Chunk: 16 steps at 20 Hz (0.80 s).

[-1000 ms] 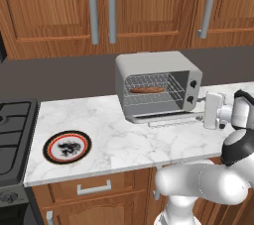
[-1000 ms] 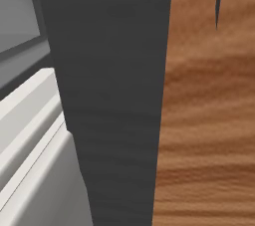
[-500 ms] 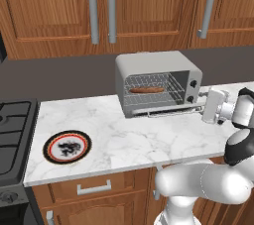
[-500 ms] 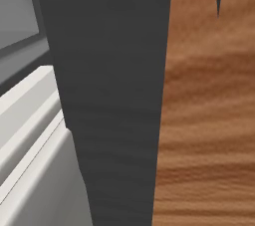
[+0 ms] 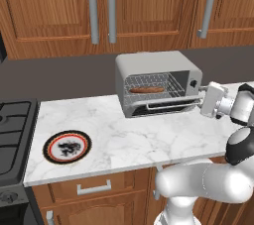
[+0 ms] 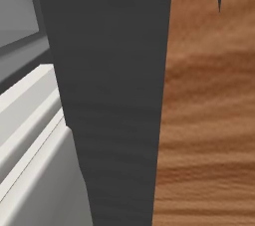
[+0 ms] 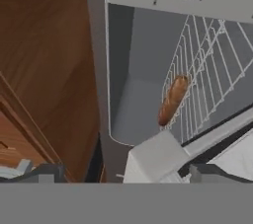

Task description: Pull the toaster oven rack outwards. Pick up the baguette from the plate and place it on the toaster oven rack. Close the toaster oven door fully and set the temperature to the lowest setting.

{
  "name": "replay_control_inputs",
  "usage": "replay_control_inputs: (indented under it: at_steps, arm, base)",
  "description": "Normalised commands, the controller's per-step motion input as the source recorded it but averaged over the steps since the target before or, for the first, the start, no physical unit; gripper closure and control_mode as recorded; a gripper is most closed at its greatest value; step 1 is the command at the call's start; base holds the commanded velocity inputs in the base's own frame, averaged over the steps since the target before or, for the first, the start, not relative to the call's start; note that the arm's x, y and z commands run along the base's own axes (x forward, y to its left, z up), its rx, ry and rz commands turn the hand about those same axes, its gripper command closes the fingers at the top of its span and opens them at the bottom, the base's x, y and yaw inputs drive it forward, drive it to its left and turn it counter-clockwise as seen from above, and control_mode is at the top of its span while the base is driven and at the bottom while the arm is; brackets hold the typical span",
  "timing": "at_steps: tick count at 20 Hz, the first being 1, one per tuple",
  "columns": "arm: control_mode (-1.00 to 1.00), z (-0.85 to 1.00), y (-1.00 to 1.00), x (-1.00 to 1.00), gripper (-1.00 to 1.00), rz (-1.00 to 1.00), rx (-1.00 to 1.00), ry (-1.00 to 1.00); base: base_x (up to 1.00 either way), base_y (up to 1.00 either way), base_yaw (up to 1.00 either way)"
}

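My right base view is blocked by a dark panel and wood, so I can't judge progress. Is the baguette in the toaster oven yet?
Observer: Yes, the baguette lies on the toaster oven rack, inside the cavity.
Operator: And the door?
Observer: The toaster oven door is not shut; it is partly raised, covering the lower part of the cavity opening.
Operator: Where's the gripper?
Observer: The gripper is open and holds nothing, at the right end of the door.
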Motion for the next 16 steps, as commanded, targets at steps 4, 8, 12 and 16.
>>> replay_control_inputs:
  at_steps: [4,8,12,16]
  arm:
    - [-1.00,0.39,0.11,0.35,-1.00,-0.08,-0.07,-0.01]
    - [-1.00,0.31,0.19,0.32,-1.00,-0.12,-0.08,0.00]
    - [-1.00,0.24,0.18,0.26,-1.00,-0.12,-0.07,0.00]
    - [-1.00,0.24,0.15,0.22,-1.00,-0.12,-0.06,0.00]
  base:
    - [0.00,0.00,0.00]
    - [0.00,0.00,0.00]
    - [0.00,0.00,0.00]
    - [0.00,0.00,0.00]
